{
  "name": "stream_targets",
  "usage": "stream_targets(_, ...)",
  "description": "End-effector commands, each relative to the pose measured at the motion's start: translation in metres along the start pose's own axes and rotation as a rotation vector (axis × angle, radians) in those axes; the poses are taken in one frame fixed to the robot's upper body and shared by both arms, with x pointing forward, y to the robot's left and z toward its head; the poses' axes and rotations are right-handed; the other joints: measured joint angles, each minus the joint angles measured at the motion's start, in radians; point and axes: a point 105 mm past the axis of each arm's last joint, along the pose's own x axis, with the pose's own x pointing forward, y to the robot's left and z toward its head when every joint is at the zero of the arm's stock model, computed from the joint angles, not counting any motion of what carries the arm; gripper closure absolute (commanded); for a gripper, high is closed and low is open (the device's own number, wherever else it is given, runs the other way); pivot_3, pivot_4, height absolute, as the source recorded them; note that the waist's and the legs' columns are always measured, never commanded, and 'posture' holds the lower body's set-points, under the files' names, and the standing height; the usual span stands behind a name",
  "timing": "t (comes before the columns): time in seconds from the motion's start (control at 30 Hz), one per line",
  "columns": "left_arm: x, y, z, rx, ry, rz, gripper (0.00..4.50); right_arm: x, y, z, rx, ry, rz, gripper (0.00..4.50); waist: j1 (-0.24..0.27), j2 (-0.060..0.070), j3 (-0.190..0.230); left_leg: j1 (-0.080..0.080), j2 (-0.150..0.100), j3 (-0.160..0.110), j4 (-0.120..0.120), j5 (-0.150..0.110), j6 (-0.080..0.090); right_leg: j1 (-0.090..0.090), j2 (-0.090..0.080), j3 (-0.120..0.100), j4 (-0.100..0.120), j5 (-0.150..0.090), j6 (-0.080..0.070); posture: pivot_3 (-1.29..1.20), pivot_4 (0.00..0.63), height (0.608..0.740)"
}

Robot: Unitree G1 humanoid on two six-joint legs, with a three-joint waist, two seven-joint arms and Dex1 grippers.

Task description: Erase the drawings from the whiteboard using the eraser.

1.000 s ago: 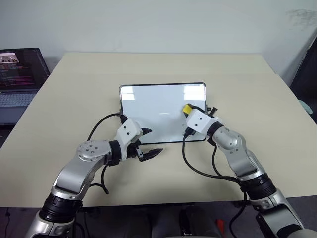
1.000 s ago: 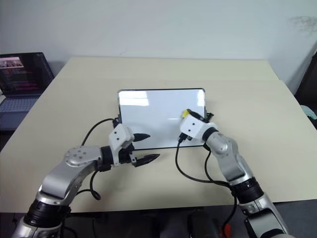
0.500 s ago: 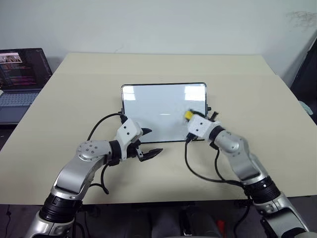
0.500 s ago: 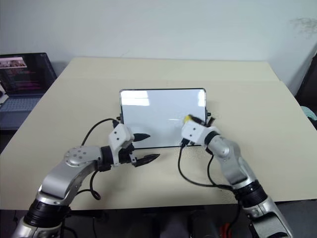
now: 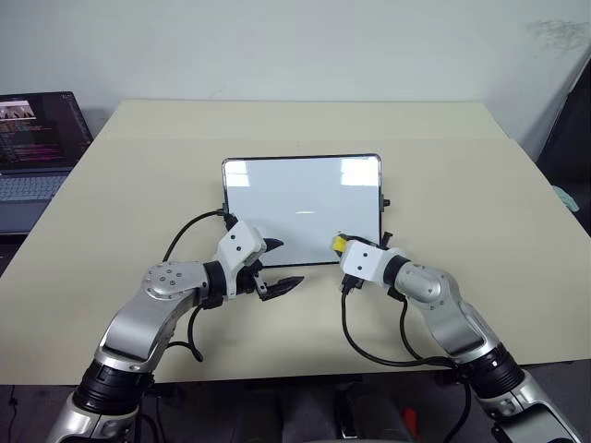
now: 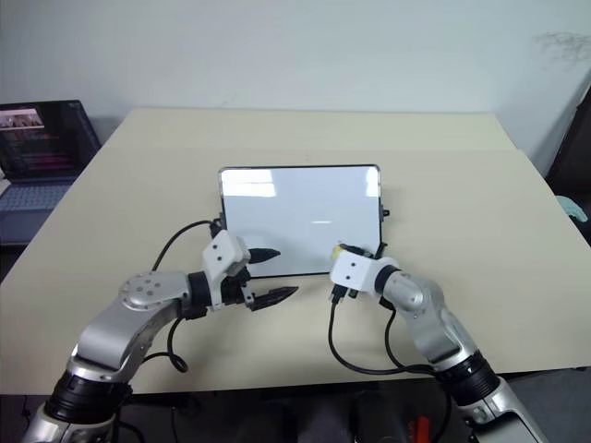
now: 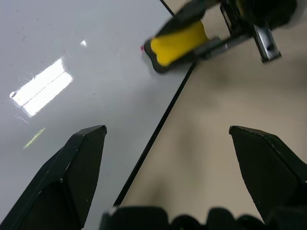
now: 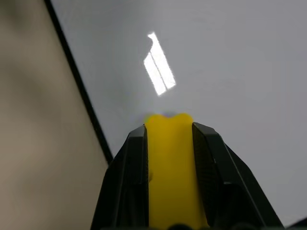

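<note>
Eraser (image 5: 340, 243) dragged to whiteboard (image 5: 301, 208) near edge, clamped in right fingers (image 8: 208, 167); left fingers (image 7: 81, 165) spread.

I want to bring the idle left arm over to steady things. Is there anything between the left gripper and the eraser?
Nothing stands between them. In the left wrist view, past the open left gripper, only bare whiteboard, its dark edge and bare table lie before the eraser.
</note>
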Motion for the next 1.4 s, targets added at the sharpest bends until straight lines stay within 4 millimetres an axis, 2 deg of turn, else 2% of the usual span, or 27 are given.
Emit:
stream_targets(0.03, -0.005, 0.001, 0.014, 0.043, -0.045, 0.008, 0.0, -0.001, -0.024, -0.015, -0.001, 0.072, -0.128, 3.52, 0.0, 0.0, 0.0, 0.0, 0.0, 0.0, 0.0, 0.0, 0.0, 0.0, 0.0, 0.0, 0.0, 0.0, 0.0, 0.0, 0.15, 0.74)
stream_targets(0.1, -0.005, 0.001, 0.014, 0.043, -0.044, 0.008, 0.0, -0.003, -0.046, -0.014, -0.016, 0.066, -0.234, 3.52, 0.0, 0.0, 0.0, 0.0, 0.0, 0.0, 0.0, 0.0, 0.0, 0.0, 0.0, 0.0, 0.0, 0.0, -0.001, 0.0, 0.15, 0.74)
stream_targets(0.27, -0.004, 0.001, 0.014, 0.042, -0.045, 0.007, 0.0, -0.005, -0.06, -0.013, -0.036, 0.06, -0.295, 3.52, 0.003, 0.0, 0.0, -0.001, 0.0, 0.0, 0.0, 0.0, 0.0, 0.0, 0.0, 0.0, -0.001, 0.001, -0.001, 0.0, 0.15, 0.74)
stream_targets(0.33, -0.004, 0.001, 0.014, 0.041, -0.046, 0.007, 0.0, -0.004, -0.054, -0.015, -0.035, 0.063, -0.264, 3.52, 0.003, 0.0, 0.0, -0.001, 0.0, 0.0, 0.0, 0.0, 0.0, 0.0, 0.0, 0.0, -0.001, 0.001, -0.001, 0.0, 0.15, 0.74)
stream_targets(0.43, -0.004, 0.001, 0.014, 0.04, -0.047, 0.009, 0.0, -0.002, -0.034, -0.015, -0.034, 0.058, -0.165, 3.52, 0.003, 0.0, 0.0, -0.001, 0.0, 0.0, -0.001, 0.0, 0.0, 0.0, 0.0, 0.0, -0.001, 0.001, -0.001, 0.0, 0.15, 0.74)
stream_targets(0.53, -0.004, 0.001, 0.014, 0.037, -0.048, 0.011, 0.0, -0.001, -0.005, -0.014, -0.025, 0.052, -0.024, 3.52, 0.002, 0.0, 0.0, -0.001, 0.0, 0.0, -0.001, 0.0, 0.0, 0.0, 0.0, 0.0, -0.001, 0.001, -0.001, 0.0, 0.15, 0.74)
stream_targets(0.6, -0.004, 0.001, 0.014, 0.037, -0.047, 0.012, 0.0, -0.001, 0.004, -0.013, -0.019, 0.045, 0.02, 3.52, -0.001, 0.0, 0.0, 0.0, 0.0, 0.0, -0.001, 0.0, 0.0, 0.0, 0.0, 0.0, -0.001, 0.001, -0.001, 0.0, 0.15, 0.74)
stream_targets(0.67, -0.004, 0.001, 0.014, 0.037, -0.048, 0.013, 0.0, 0.0, 0.004, -0.011, -0.023, 0.041, 0.017, 3.52, -0.001, 0.0, 0.0, 0.0, 0.0, 0.0, 0.0, 0.0, 0.0, 0.0, 0.0, 0.0, -0.001, 0.001, -0.001, 0.0, 0.15, 0.74)
stream_targets(0.93, -0.004, 0.001, 0.014, 0.037, -0.048, 0.014, 0.0, 0.001, -0.053, 0.005, -0.018, -0.029, -0.267, 3.52, 0.002, 0.0, 0.0, 0.0, 0.0, 0.0, 0.0, 0.001, 0.0, 0.0, 0.0, 0.0, 0.0, 0.001, -0.001, 0.0, 0.15, 0.74)
stream_targets(1.17, -0.004, 0.001, 0.015, 0.035, -0.052, 0.016, 0.0, 0.001, -0.054, 0.019, 0.061, -0.111, -0.286, 3.52, 0.002, 0.0, 0.0, -0.003, 0.0, 0.0, -0.001, 0.0, 0.0, -0.002, 0.0, 0.0, -0.002, 0.0, -0.001, 0.0, 0.15, 0.74)
stream_targets(1.27, -0.004, 0.001, 0.015, 0.033, -0.056, 0.014, 0.0, -0.008, -0.06, 0.024, 0.187, -0.166, -0.308, 3.52, 0.003, 0.0, 0.0, -0.003, 0.0, 0.0, -0.002, 0.0, 0.0, -0.002, 0.0, 0.0, -0.002, 0.0, -0.002, 0.0, 0.15, 0.74)
stream_targets(1.4, -0.001, -0.005, 0.023, 0.049, -0.089, -0.026, 0.0, -0.032, -0.08, 0.028, 0.301, -0.225, -0.384, 3.52, 0.004, 0.001, 0.001, -0.004, 0.0, 0.0, -0.002, 0.0, 0.0, -0.002, 0.0, 0.0, -0.002, 0.0, -0.002, 0.0, 0.15, 0.74)
